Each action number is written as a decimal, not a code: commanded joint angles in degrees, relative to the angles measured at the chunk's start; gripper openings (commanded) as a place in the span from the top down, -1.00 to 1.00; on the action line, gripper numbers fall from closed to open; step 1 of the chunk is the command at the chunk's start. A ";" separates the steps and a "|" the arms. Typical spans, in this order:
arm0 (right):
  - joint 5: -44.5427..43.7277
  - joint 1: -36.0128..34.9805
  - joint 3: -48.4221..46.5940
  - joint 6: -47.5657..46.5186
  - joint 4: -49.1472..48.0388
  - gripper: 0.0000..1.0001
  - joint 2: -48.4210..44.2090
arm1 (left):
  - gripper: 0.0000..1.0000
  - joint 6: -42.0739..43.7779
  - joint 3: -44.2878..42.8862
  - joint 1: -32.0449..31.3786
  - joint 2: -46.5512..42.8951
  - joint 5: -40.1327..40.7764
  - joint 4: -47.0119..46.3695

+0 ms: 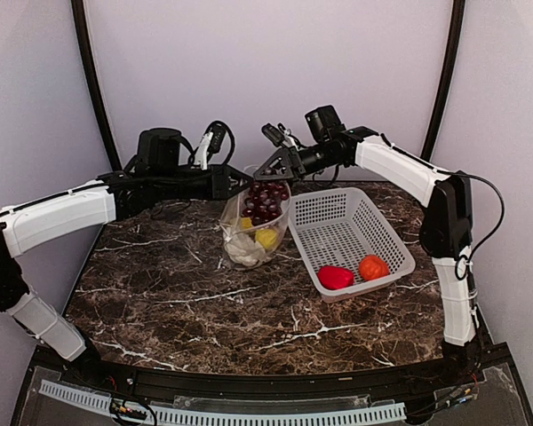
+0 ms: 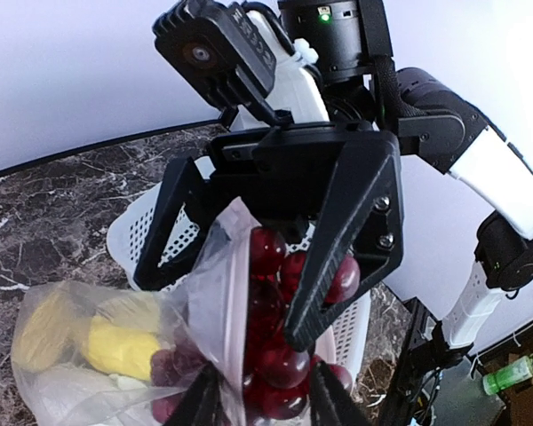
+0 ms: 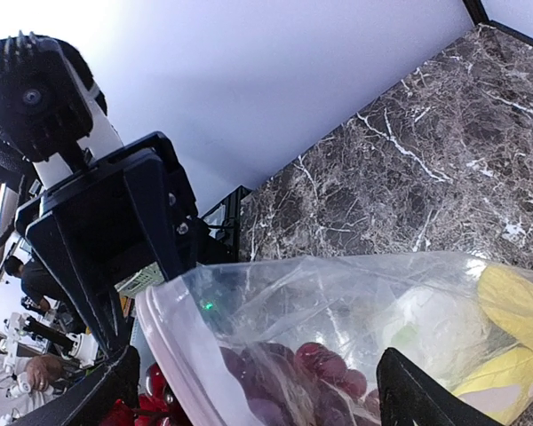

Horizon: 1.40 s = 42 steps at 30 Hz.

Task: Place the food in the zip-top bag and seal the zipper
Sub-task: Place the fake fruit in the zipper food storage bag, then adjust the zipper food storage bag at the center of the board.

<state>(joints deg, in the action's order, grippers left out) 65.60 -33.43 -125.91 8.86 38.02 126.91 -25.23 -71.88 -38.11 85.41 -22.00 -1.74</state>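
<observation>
The zip-top bag (image 1: 249, 232) stands upright at the table's middle. It holds the white cauliflower (image 1: 242, 252) and yellow pieces (image 1: 266, 238). The dark grape bunch (image 1: 267, 201) sits in its mouth, partly above the rim. My left gripper (image 1: 240, 185) meets the bag top from the left. In the left wrist view its fingers (image 2: 204, 401) stand apart, with the grapes (image 2: 275, 342) and the pinkish zipper (image 2: 235, 293) between them. My right gripper (image 1: 280, 169) stands wide open over the bag mouth from the right, straddling the bag (image 3: 338, 311). The red pepper (image 1: 336, 277) and tomato (image 1: 373, 266) lie in the basket.
The white perforated basket (image 1: 338, 222) stands just right of the bag, almost touching it. Both arms reach over the back half of the marble table (image 1: 204, 311). Cables and camera mounts sit on the arms above the table.
</observation>
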 commanded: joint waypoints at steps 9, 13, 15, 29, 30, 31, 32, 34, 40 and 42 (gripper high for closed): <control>5.90 0.10 0.84 8.33 -8.90 -0.79 0.52 | 0.04 9.28 -4.32 -2.71 5.44 1.19 4.67; 5.92 0.02 3.30 9.34 -9.60 -0.79 0.57 | 0.16 8.53 -5.47 -2.85 7.50 6.19 4.86; 6.05 -0.01 5.01 9.56 -9.78 -0.80 0.03 | 0.27 8.03 -6.14 -2.81 8.37 7.89 4.92; -15.93 2.46 3.01 -7.54 4.61 -0.92 -8.60 | 0.91 8.17 -8.37 -2.76 6.99 16.46 9.07; -18.17 2.47 4.35 -8.39 5.31 -0.97 -9.52 | 0.91 7.94 -8.50 -2.72 6.67 16.42 9.63; -20.11 2.41 5.78 -10.14 5.84 -0.97 -10.79 | 0.92 7.75 -8.71 -2.74 6.51 16.40 9.90; -22.23 2.41 7.69 -11.21 6.36 -0.97 -12.55 | 0.92 7.35 -8.76 -2.76 6.28 16.40 10.42; -24.67 2.34 11.96 -11.89 6.84 -0.97 -15.08 | 0.92 6.54 -8.61 -2.76 6.02 16.21 10.74; -27.52 0.40 29.08 -14.27 1.19 -0.97 -23.33 | 0.92 4.39 -7.21 -2.76 5.66 14.53 9.52; -26.63 -0.25 30.01 -14.59 1.88 -0.80 -22.92 | 0.92 4.06 -6.62 -2.74 5.63 14.42 8.86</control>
<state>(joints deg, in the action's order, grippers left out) 41.89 -31.81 -99.85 -2.83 40.93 104.31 -19.57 -78.83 -40.75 93.86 -6.83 7.42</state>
